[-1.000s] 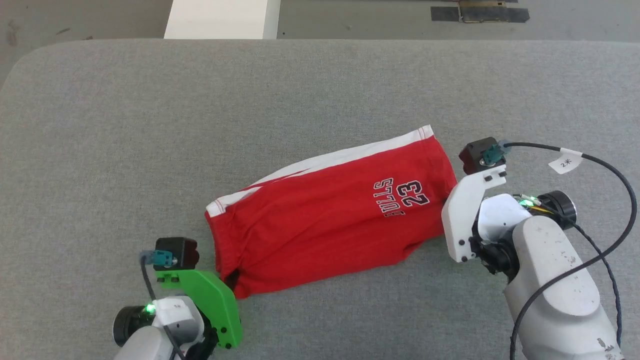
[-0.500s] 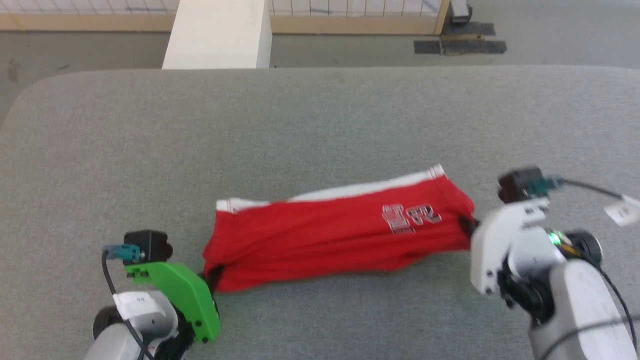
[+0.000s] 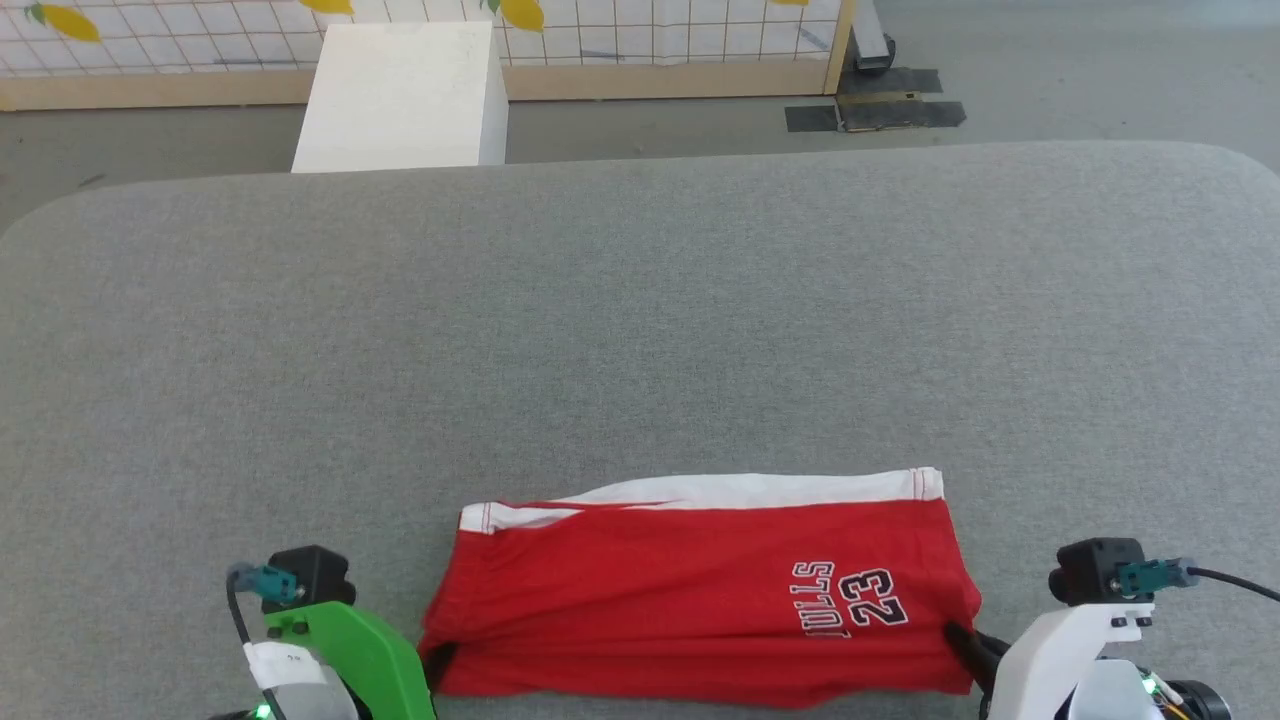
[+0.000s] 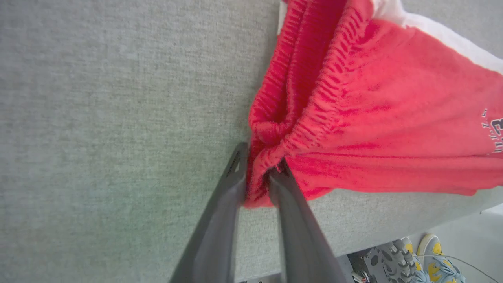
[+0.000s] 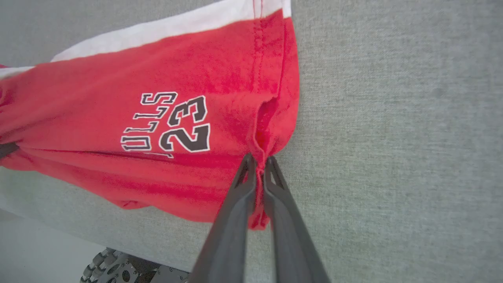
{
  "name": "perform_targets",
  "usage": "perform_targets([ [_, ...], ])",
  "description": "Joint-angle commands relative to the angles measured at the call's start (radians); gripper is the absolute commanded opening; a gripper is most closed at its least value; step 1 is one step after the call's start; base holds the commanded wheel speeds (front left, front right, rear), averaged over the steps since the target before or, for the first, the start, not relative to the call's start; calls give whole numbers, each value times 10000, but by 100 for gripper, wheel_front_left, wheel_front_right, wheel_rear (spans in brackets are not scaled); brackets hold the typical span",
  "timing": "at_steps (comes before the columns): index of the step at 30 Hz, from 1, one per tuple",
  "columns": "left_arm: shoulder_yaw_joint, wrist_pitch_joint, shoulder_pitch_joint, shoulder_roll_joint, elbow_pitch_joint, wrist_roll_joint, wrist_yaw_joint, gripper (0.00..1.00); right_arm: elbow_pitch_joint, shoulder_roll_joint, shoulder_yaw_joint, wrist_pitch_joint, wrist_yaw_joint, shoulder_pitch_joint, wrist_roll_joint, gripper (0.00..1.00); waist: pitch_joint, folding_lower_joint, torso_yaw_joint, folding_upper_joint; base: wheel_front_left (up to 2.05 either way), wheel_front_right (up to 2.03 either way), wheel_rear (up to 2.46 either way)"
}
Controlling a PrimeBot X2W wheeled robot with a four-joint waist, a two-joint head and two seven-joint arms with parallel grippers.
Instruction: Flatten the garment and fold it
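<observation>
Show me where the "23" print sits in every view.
Head view: print low, right of centre, near the right end of the shorts.
Left wrist view: print at the right edge, partly cut off.
Right wrist view: print left of centre.
Shared landmark: the white stripe along the shorts' edge, seen in all three views.

Dark white-outlined print [image 3: 850, 600] on red garment [image 3: 650, 590], close to its right-hand hem. The garment lies along the near edge of the grey table [image 3: 640, 300].

Head view: reads "ULLS" beside "23", turned sideways, with the first letter lost in a fold.

Right wrist view: same "ULLS 23", sharp.

Left wrist view: a "3" and letter fragments, cut by the frame.

White tag [image 3: 283, 660] on green mount [image 3: 365, 650]: marks too small to read.
</observation>
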Motion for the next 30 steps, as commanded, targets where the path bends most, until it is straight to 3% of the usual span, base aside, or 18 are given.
perform_targets([
  [1,113,29,162,180,5,-79,135,100,31,-57,15,-105,-21,84,40,100,-51,0,-48,-1,0,0,0],
  [8,548,21,427,436,-963,-227,414,100,-301,-56,-212,-433,-21,15,376,100,-254,0,-158,-1,0,0,0],
  [16,1889,-1655,332,683,-2143,277,777,100,-692,-55,-687,179,-21,-847,-613,100,-326,0,-237,-1,0,0,0],
  [20,2200,-3765,71,658,-2053,1186,287,100,-245,-55,-429,689,-21,-1433,-1289,100,-235,0,-189,-1,0,0,0],
  [25,2110,-7146,-309,533,-1459,2710,-474,100,571,-107,-83,961,-21,-1985,-1945,100,45,0,3,-1,0,0,0],
  [30,1869,-8243,-603,241,-910,3721,-803,100,1370,-93,174,987,-21,-2350,-2305,100,328,0,188,-1,0,0,0],
])
